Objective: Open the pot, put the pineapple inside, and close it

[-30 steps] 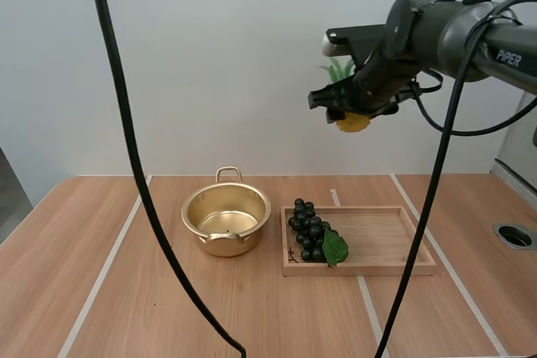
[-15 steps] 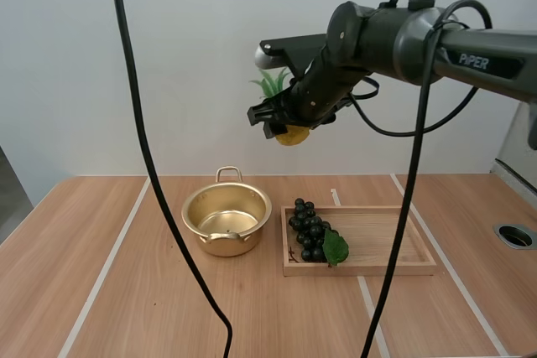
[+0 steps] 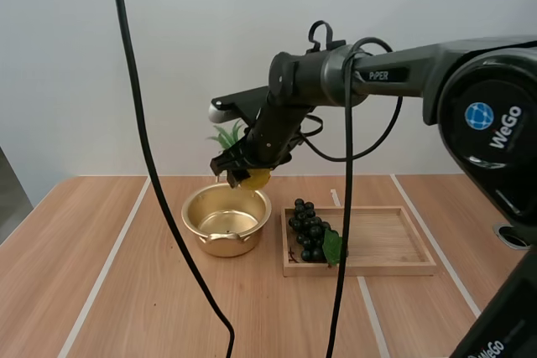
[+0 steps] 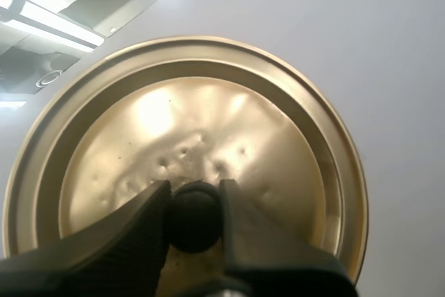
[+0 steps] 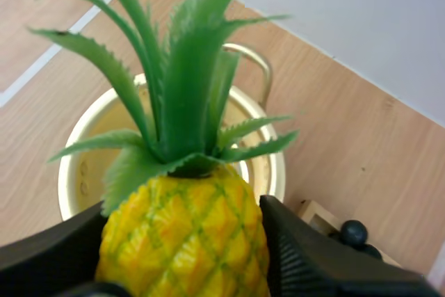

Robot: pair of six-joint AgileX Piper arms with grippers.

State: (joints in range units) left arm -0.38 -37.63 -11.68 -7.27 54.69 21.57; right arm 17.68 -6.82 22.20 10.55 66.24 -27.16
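Note:
My right gripper (image 3: 245, 172) is shut on a yellow pineapple (image 3: 256, 178) with green leaves (image 3: 225, 136), and hangs just above the far rim of the open golden pot (image 3: 226, 220). In the right wrist view the pineapple (image 5: 184, 231) sits pinched between the black fingers (image 5: 306, 255), with the pot (image 5: 274, 172) below and beyond it. The left wrist view looks at the golden lid (image 4: 292, 144) from its top side; my left gripper (image 4: 195, 210) is shut on the lid's black knob (image 4: 193, 217), holding it up in the air.
A wooden tray (image 3: 390, 236) lies right of the pot, holding at its left end a bunch of dark grapes (image 3: 310, 230) with a green leaf. A round metal hole (image 3: 513, 236) sits in the table at the far right.
My right arm has swung left and down with the pineapple, from high over the tray to just above the pot.

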